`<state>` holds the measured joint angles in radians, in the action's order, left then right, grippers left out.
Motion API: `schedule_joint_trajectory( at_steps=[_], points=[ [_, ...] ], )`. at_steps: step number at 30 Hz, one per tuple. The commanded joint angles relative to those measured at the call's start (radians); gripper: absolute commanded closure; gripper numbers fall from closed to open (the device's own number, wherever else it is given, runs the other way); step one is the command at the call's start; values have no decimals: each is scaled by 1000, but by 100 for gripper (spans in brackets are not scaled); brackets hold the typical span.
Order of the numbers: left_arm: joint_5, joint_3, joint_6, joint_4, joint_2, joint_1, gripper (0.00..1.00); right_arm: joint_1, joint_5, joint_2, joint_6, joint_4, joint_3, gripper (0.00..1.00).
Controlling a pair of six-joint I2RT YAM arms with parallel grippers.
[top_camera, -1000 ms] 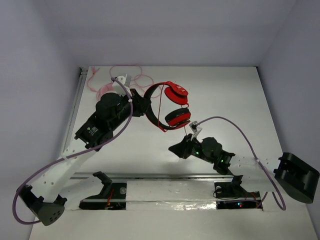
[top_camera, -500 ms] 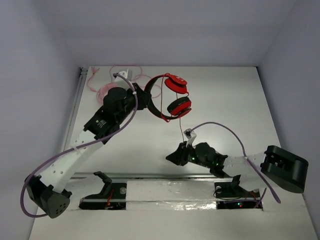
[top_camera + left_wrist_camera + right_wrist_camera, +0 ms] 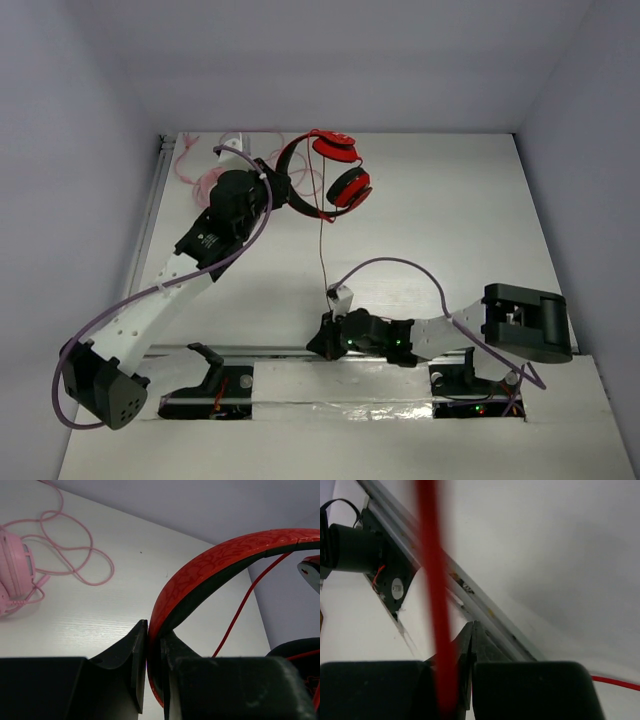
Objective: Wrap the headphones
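Above the far-left tabletop (image 3: 450,220), the red headphones (image 3: 347,187) are held up, headband (image 3: 210,565) clamped by the left fingers (image 3: 136,650). Their cable (image 3: 322,250) is stretched straight toward the near edge, pinched there by the closed right fingers (image 3: 487,655).

Pink headphones (image 3: 12,572) on white table (image 3: 450,220)
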<state>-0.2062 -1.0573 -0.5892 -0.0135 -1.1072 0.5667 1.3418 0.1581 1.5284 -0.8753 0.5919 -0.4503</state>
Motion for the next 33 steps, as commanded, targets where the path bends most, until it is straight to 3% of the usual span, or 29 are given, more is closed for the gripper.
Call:
schedule_joint_trajectory(
  at_steps=[1, 10, 17, 23, 33],
  points=[
    [-108, 6, -11, 109, -5, -5, 100, 62, 83, -4, 15, -93, -89, 100],
    [-349, 123, 60, 15, 17, 27, 100, 217, 182, -184, 29, -547, -270, 100],
    [-475, 233, 26, -115, -11, 188, 100, 229, 250, -370, 140, -915, -404, 100],
    [-450, 276, 15, -203, -22, 295, 100, 215, 400, -456, 252, -1121, -511, 100],
    [-112, 177, 167, -354, -100, 395, 100, 22, 414, -530, 380, -1216, -539, 100]
  ],
)
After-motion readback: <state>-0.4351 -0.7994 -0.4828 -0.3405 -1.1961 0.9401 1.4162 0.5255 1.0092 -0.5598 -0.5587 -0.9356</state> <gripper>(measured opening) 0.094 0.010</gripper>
